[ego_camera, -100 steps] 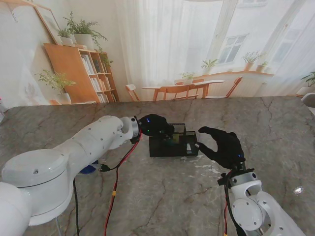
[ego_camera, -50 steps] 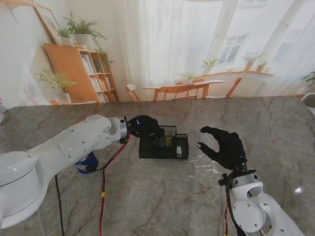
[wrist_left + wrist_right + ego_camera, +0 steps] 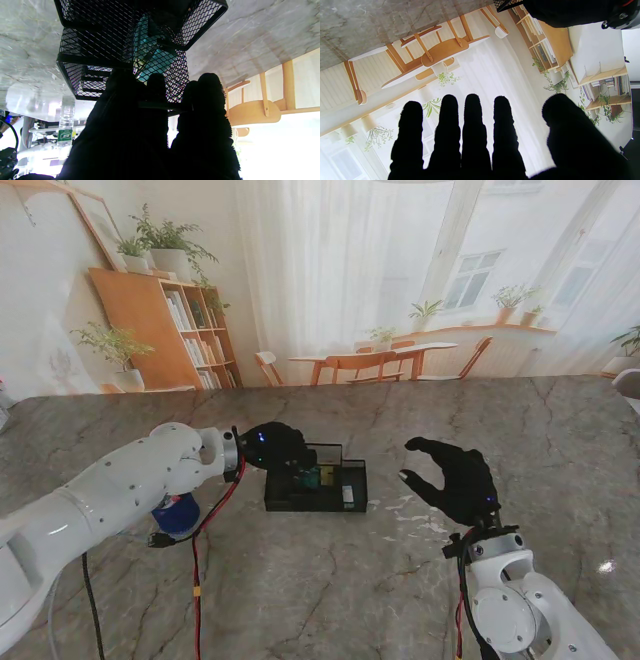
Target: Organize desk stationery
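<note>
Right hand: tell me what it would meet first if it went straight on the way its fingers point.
Probably nothing. The right hand is open, fingers aimed past the far table edge; its wrist view shows only backdrop ahead. The mesh organizer sits off to its left, out of line. Depth is uncertain.

You have a grey veined marble tabletop (image 3: 330, 580) filling the lower half of the stand view. Behind it, a printed room backdrop fills the upper half: an orange wooden bookshelf (image 3: 165, 330) with potted green plants (image 3: 165, 242) at upper left, white sheer curtains (image 3: 320, 270) in the middle, and light wooden chairs around a table (image 3: 390, 360) right of centre. In the left wrist view, a clear plastic water bottle with a green label (image 3: 65, 123) stands at lower left.
</note>
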`<state>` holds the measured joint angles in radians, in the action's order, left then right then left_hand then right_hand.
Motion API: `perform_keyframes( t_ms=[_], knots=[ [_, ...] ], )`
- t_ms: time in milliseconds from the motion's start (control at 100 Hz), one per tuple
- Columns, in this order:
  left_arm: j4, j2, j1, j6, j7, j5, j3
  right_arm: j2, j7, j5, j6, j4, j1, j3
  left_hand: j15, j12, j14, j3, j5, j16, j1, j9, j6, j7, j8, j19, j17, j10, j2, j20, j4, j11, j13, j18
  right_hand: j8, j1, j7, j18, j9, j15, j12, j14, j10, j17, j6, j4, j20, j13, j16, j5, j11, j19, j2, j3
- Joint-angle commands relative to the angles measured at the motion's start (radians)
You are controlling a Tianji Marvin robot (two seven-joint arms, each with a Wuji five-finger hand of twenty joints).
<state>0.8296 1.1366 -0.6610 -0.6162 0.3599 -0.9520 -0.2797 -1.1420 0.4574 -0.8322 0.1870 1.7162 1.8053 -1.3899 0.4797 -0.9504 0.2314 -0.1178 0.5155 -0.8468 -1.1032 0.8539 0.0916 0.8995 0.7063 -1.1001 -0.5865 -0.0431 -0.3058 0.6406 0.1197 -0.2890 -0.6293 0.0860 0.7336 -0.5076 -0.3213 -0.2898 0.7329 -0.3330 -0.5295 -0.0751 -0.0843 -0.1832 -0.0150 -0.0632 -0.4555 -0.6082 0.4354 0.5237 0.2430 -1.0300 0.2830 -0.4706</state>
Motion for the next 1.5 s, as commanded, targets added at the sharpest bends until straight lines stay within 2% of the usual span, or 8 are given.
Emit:
perform_keyframes(
  t_ms=[0,360,530,920,1100,1210,1490],
  knots=[
    [0.004,-0.022,-0.023,-0.006,-0.008,-0.018,0.002,-0.002,-0.014,0.004,0.003,0.000,0.000,0.003,0.128,-0.019,-0.157,-0.125,0.035,-0.030,-0.188,0.016,-0.057,0.022,0.016,0.006,0.013,-0.003,-0.054,0.034,-0.008,0.000,-0.175,-0.146,0.020,0.012,-0.010,-0.006,0.005,0.012,-0.017,-0.002,-0.003,0.006,-0.003,0.031,-0.016,-0.008,0.013,0.019,0.000,0.002,-0.030,0.024],
    [0.137,-0.090,-0.104,-0.013,-0.085,-0.107,-0.132,-0.003,-0.018,0.012,0.007,-0.003,-0.006,0.008,0.180,-0.056,-0.155,-0.113,0.102,-0.048,-0.188,0.026,-0.039,-0.084,-0.020,-0.021,0.035,-0.031,-0.050,0.074,-0.017,-0.015,-0.161,-0.132,0.020,0.011,-0.010,-0.006,0.005,0.013,-0.017,-0.002,-0.003,0.006,-0.003,0.031,-0.016,-0.008,0.014,0.020,-0.001,0.003,-0.031,0.024],
    [0.201,-0.114,-0.161,-0.017,-0.151,-0.140,-0.221,-0.004,-0.017,0.014,0.006,-0.003,-0.006,0.010,0.210,-0.086,-0.152,-0.115,0.133,-0.062,-0.188,0.027,-0.024,-0.117,-0.049,-0.039,0.044,-0.038,-0.055,0.091,-0.022,-0.038,-0.157,-0.124,0.020,0.012,-0.009,-0.006,0.005,0.013,-0.017,-0.002,-0.003,0.006,-0.003,0.031,-0.016,-0.008,0.014,0.020,-0.001,0.003,-0.031,0.024],
    [0.322,-0.144,-0.287,-0.040,-0.287,-0.187,-0.398,-0.005,-0.018,0.023,0.007,-0.003,-0.008,0.013,0.232,-0.099,-0.150,-0.114,0.149,-0.062,-0.188,0.030,-0.015,-0.131,-0.061,-0.054,0.049,-0.047,-0.054,0.106,-0.023,-0.049,-0.154,-0.119,0.020,0.012,-0.011,-0.006,0.006,0.013,-0.018,-0.002,-0.004,0.006,-0.002,0.031,-0.017,-0.008,0.014,0.023,-0.001,0.003,-0.032,0.025],
    [0.368,-0.162,-0.348,-0.058,-0.304,-0.247,-0.475,-0.006,-0.019,0.028,0.008,-0.002,-0.008,0.013,0.229,-0.100,-0.155,-0.110,0.139,-0.057,-0.188,0.018,-0.025,-0.131,-0.054,-0.044,0.057,-0.038,-0.043,0.105,-0.023,-0.045,-0.143,-0.121,0.020,0.011,-0.011,-0.005,0.006,0.013,-0.018,-0.002,-0.005,0.006,-0.003,0.031,-0.017,-0.008,0.014,0.023,-0.001,0.003,-0.032,0.024],
    [0.389,-0.172,-0.376,-0.073,-0.293,-0.290,-0.512,-0.006,-0.018,0.027,0.007,-0.002,-0.007,0.013,0.219,-0.101,-0.162,-0.104,0.113,-0.054,-0.188,-0.003,-0.034,-0.122,-0.037,-0.027,0.064,-0.025,-0.024,0.099,-0.018,-0.041,-0.126,-0.129,0.021,0.011,-0.012,-0.005,0.005,0.013,-0.018,-0.003,-0.004,0.006,-0.002,0.031,-0.017,-0.008,0.014,0.025,-0.001,0.004,-0.033,0.025],
    [0.444,-0.183,-0.450,-0.093,-0.310,-0.344,-0.614,-0.005,-0.020,0.026,0.007,-0.001,-0.007,0.013,0.208,-0.099,-0.165,-0.107,0.090,-0.054,-0.188,-0.022,-0.037,-0.107,-0.021,-0.008,0.074,-0.017,-0.011,0.093,-0.009,-0.040,-0.111,-0.135,0.021,0.012,-0.012,-0.006,0.005,0.013,-0.018,-0.003,-0.005,0.006,-0.002,0.031,-0.017,-0.008,0.014,0.024,-0.001,0.003,-0.033,0.025]
  ],
)
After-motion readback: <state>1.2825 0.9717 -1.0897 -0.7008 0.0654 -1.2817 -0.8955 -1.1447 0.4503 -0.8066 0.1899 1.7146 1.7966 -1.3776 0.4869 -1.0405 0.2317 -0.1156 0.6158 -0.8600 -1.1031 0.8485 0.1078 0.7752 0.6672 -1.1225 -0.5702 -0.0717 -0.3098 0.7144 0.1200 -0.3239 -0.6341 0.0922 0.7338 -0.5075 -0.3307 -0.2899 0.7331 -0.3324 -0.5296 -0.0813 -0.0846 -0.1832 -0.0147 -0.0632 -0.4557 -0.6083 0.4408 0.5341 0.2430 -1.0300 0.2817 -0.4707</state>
